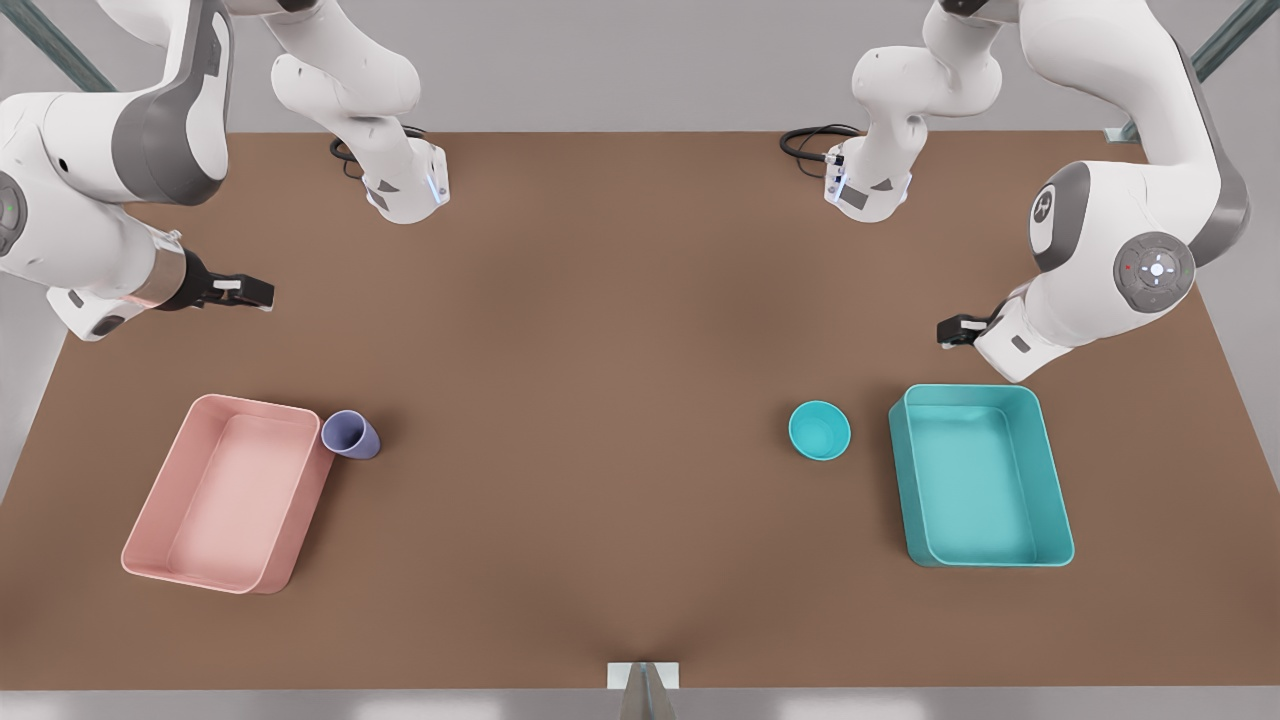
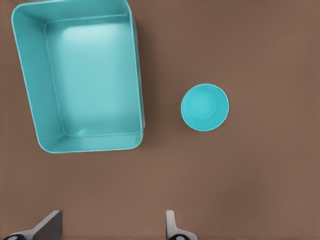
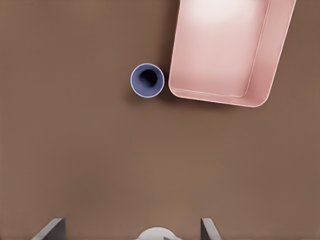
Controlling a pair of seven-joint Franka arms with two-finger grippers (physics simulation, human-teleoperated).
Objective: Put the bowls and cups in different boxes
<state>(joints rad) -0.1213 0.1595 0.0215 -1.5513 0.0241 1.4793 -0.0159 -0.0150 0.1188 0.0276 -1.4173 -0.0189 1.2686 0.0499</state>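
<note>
The teal bowl is seen upright on the brown table, toward the front view's right, near the teal box but apart from it, with a strip of bare table between them. In the left wrist view the bowl is shown beside the long wall of the teal box, and nothing is held inside either.

The lavender cup is found upright toward the front view's left, just beside the upper corner of the pink box; whether the two touch cannot be told. In the right wrist view the cup is seen from above, close against the corner of the pink box, which is empty.

The left gripper is held above the table on the front view's right, beyond the teal box, well apart from the bowl. Its fingers are seen spread wide, with nothing between them.

The right gripper is held above the table on the front view's left, beyond the pink box and well apart from the cup. Its fingers are likewise spread apart and nothing is gripped.
</note>
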